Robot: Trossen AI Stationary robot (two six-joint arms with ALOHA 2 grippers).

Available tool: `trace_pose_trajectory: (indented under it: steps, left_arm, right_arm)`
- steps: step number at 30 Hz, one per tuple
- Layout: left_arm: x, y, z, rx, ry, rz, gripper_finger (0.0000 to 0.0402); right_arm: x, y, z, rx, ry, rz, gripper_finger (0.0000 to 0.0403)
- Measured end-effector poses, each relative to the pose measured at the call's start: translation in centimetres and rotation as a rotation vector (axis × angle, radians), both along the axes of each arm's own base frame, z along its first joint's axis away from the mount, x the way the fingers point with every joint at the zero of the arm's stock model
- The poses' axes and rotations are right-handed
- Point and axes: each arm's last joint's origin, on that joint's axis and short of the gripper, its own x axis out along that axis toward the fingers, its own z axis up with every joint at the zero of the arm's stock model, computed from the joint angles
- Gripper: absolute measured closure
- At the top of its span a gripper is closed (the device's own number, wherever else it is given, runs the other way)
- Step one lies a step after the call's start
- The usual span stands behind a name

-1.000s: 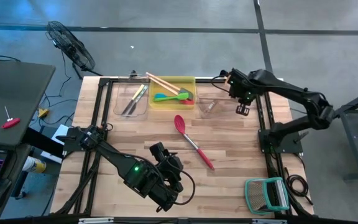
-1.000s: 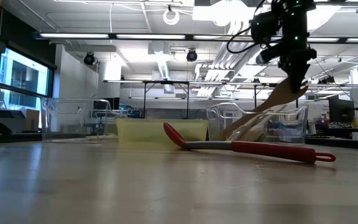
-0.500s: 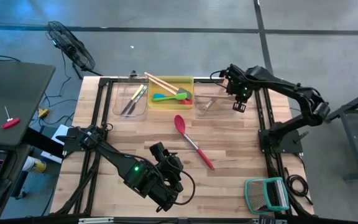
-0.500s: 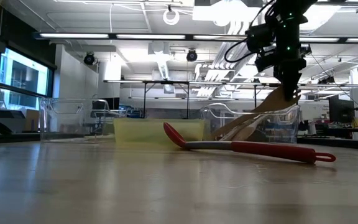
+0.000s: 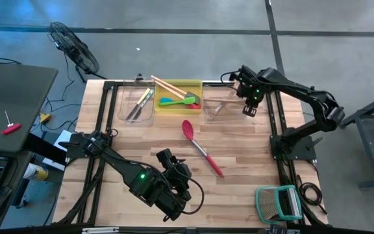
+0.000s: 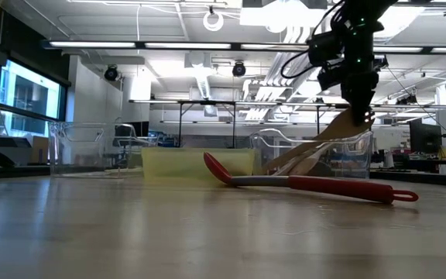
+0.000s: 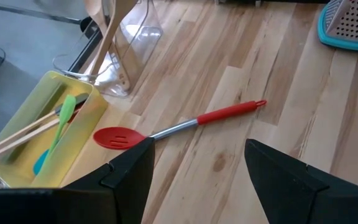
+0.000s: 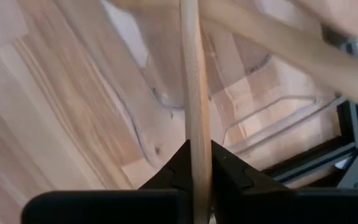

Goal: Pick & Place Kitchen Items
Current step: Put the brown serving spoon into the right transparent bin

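While you watched the right arm lower its load, the scene stood as follows.

Right gripper (image 6: pixel 360 120): it hung over the clear bin (image 5: pixel 221 109) at the far right of the counter (image 5: pixel 239 156); its jaws were clamped on the upper end of a wooden utensil (image 8: pixel 194 118).
Wooden utensil: it slanted down into the clear bin, its lower end inside the walls in the low view; whether it touched the bin floor could not be told.
Red spatula (image 5: pixel 201 147): it lay flat on the bare counter, well apart from the bins, not yet placed.
Yellow bin (image 5: pixel 178 104): it already held wooden sticks and coloured spatulas.
Left clear bin (image 5: pixel 136 104): it held slim utensils.
Left gripper (image 7: pixel 194 162): it waited near the front of the counter, jaws apart and empty, facing the red spatula.
Step in hand: release into the clear bin.
Your guidance: you should have let the lower end settle before parting the jaws, then lifted straight up so the fingers cleared the bin wall without tipping it.
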Motion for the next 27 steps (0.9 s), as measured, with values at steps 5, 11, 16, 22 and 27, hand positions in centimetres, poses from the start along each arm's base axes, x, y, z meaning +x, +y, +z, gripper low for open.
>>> trace_pose_trajectory:
  steps: [5,11,16,22,27]
  left_arm:
    - [0.0,0.0,0.0,-0.004,-0.005,0.000,0.0160]
    - [0.1,0.0,0.0,-0.008,-0.009,0.002,0.0160]
    - [0.1,0.0,0.0,-0.008,-0.009,0.002,0.0160]
    - [0.1,0.0,0.0,-0.008,-0.009,0.002,0.0160]
    - [0.1,0.0,0.0,-0.008,-0.009,0.003,0.0160]
  right_arm:
    - [0.2,-0.2,0.0,-0.022,-0.025,-0.004,0.0342]
    - [0.4,-0.4,0.1,-0.054,-0.036,-0.011,0.0255]
    - [0.5,-0.8,0.2,-0.138,-0.009,-0.040,0.0172]
    - [0.7,-1.1,0.3,-0.182,-0.010,-0.024,0.0098]
    - [1.0,-1.3,0.4,-0.211,-0.040,-0.022,0.0071]
